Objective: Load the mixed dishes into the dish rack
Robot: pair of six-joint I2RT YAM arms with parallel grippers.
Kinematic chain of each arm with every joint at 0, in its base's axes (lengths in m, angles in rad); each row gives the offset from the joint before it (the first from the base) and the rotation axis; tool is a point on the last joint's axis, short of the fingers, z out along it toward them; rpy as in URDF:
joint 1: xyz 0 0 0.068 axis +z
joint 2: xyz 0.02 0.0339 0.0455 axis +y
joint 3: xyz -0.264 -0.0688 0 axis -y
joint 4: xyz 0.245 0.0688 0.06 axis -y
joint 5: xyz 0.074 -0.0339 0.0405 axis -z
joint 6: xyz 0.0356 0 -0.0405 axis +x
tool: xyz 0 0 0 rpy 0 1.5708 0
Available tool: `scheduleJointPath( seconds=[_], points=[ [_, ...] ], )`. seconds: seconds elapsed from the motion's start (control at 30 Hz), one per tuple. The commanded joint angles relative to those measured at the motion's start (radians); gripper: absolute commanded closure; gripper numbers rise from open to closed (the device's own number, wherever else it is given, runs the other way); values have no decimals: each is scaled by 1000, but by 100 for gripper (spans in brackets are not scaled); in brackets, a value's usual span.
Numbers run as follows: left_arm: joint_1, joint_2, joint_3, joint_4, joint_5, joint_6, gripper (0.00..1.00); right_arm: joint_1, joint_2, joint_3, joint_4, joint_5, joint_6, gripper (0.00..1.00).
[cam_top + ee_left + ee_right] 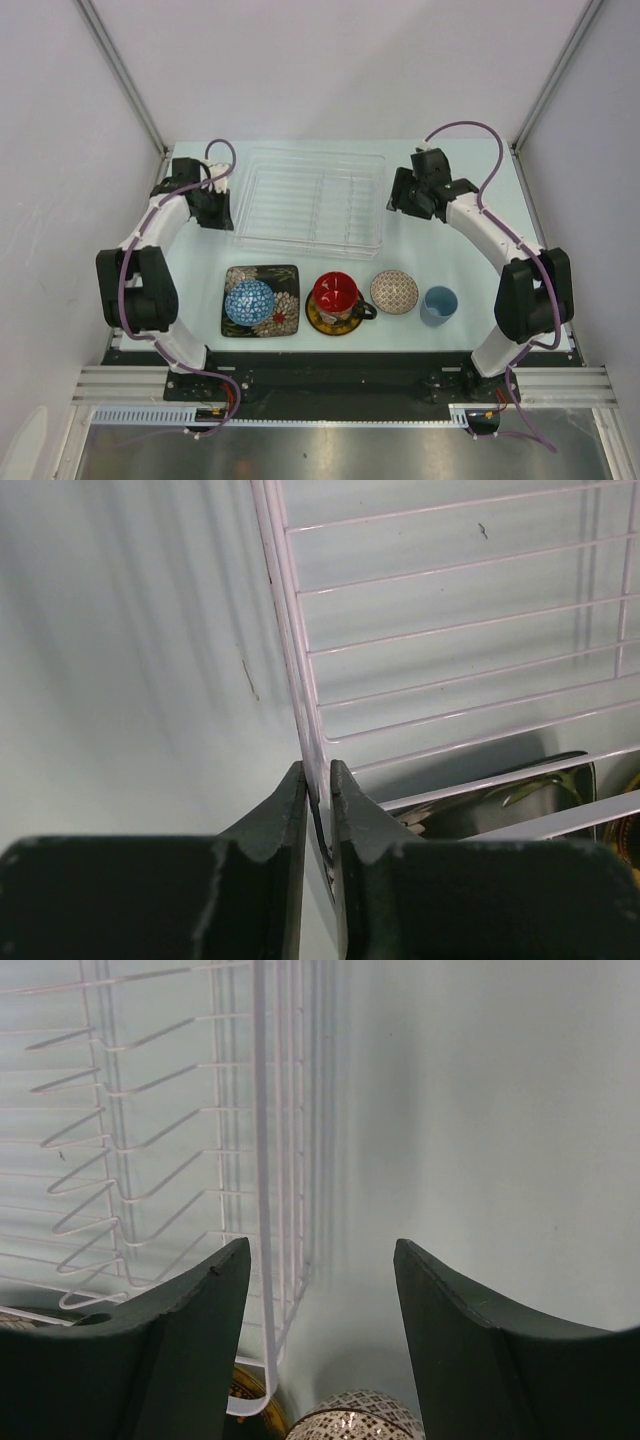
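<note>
Left wrist: left claw point(317, 769) clamps dish rack point(289, 630) rim (right claw point(320, 1250) wide, empty)

A pale table point(440, 255) is seen. A clear dish rack point(310, 200) is set on it, with its left wall pinched between the jaws of the left gripper point(318, 770). Its right wall is just beside the spread jaws of the right gripper point(322, 1250). Behind both sets of jaws (toward the arm bases) a row is laid: black square plate point(288, 283), yellow-brown saucer point(325, 326), beige bowl point(394, 291), light blue cup point(439, 304).
</note>
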Motion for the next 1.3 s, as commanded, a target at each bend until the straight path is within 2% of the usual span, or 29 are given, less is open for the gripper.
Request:
scheduleJointPath(
  seconds=[0.0,0.03,0.1,0.13,0.23,0.27,0.43,0.6,0.7,1.03,1.13,1.27],
  points=[
    [-20,-7,109,-83,76,22,80,9,7,43,61,-12,-18,36],
    [-24,2,115,-84,82,18,71,24,16,45,66,-19,-21,36],
    [-37,7,118,-77,90,2,60,39,52,60,71,-7,-32,36],
    [-41,7,120,-72,97,-5,47,47,70,66,69,0,-34,37],
    [-43,2,121,-68,104,-20,22,46,128,80,62,1,-31,39],
    [-43,-4,135,-69,96,-20,21,44,154,83,61,0,-32,41],
    [-14,-29,163,-51,33,-12,20,38,219,103,57,4,-38,48],
    [9,-13,153,7,-37,8,23,6,225,118,43,27,-38,72],
    [6,33,144,46,-44,3,25,-19,213,134,32,33,-43,75],
    [-78,122,127,96,-15,-31,30,-29,216,148,-9,58,-57,71],
    [-81,125,121,98,-15,-37,30,-26,221,151,0,43,-52,67],
    [-64,97,158,78,-42,-29,30,-11,196,154,-8,53,-57,40]
  ],
)
